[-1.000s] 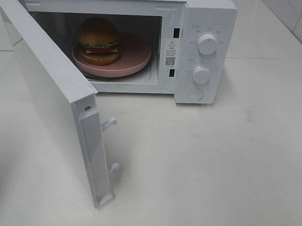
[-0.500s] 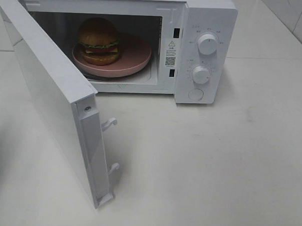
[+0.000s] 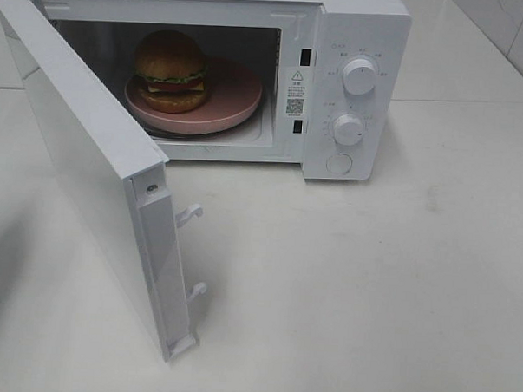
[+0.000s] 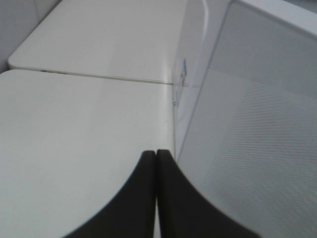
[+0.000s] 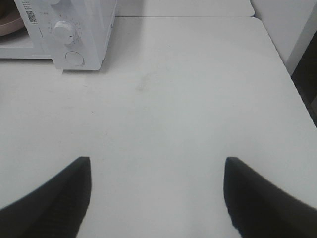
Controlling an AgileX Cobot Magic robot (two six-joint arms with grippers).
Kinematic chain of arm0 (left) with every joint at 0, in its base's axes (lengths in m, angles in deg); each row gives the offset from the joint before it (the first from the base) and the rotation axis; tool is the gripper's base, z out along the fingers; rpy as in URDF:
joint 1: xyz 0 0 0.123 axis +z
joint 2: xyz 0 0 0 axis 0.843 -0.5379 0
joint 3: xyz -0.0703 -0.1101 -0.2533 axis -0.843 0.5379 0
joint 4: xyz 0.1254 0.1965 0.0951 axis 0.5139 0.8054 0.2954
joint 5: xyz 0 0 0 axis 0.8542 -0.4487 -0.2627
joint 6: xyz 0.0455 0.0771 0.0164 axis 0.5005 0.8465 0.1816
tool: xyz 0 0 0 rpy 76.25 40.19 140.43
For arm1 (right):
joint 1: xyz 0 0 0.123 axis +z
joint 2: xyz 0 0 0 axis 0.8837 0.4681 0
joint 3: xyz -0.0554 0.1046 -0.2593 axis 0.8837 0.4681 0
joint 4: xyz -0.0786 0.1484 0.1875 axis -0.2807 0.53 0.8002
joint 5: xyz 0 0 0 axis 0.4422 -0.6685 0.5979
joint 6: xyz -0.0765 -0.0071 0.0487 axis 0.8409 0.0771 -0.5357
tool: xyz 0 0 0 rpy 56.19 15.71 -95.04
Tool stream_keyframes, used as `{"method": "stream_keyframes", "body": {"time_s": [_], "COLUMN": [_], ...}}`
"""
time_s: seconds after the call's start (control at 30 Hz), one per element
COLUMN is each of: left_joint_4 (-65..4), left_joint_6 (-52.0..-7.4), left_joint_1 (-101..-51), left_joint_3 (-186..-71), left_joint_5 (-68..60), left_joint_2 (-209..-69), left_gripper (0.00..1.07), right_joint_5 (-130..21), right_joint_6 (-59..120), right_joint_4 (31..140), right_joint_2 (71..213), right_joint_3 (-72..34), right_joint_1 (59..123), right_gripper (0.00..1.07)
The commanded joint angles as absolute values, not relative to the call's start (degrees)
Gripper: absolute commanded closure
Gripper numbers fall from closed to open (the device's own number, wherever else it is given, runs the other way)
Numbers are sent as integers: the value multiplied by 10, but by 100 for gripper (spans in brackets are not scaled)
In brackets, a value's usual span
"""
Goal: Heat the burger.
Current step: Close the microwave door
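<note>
**STATUS: BURGER IN OVEN CAVITY, DOOR OPEN, BOTH GRIPPERS CLEAR**

1. Left gripper (image 4: 157, 159): the two dark fingers are pressed together with no gap and nothing between them. The gripper hangs over the white table (image 4: 74, 124), just beside the outer face of the open door (image 4: 257, 139). Whether it touches the door cannot be told.

2. Door (image 3: 81, 153): swung wide to the left of the microwave (image 3: 359, 44). Two white latch hooks (image 3: 189, 214) stand out from its free edge.

3. Burger (image 3: 170, 70): upright inside the cavity, on the left part of a pink plate (image 3: 235, 95). The door stands between it and the left gripper, so the burger is well apart from that gripper.

4. Control panel: right of the cavity, with an upper knob (image 3: 360, 77), a lower knob (image 3: 348, 129) and a round button (image 3: 338, 163) below them.

5. Right gripper (image 5: 157, 163): the fingers stand wide apart and hold nothing. It hangs over bare table in front of and to the right of the microwave, well apart from the burger. Its wrist view catches the control panel and only the plate's rim (image 5: 10, 22).
</note>
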State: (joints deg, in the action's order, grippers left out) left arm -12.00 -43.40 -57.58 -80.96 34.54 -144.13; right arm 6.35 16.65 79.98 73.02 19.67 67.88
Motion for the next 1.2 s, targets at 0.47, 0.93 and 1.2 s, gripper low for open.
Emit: {"method": "stream_keyframes", "body": {"time_s": [0.47,0.93,1.2], "left_joint_4": [-93,-315,-325], "left_joint_6": [-451,-328,-331], "left_joint_1": [-760,-927,-973], "left_joint_3": [-810,-810,-861], "left_joint_5": [416,583,588], "left_joint_2": [-1500,-1615,-1676], "left_gripper": [107,107,107], "right_joint_5": [57,57,57], "right_joint_6": [163,163,163], "right_joint_4": [798,798,798], "right_joint_2": [715,715,715], "right_joint_3": [200,200,200], "right_joint_1": [676,676,676], "right_gripper": [35,35,35]}}
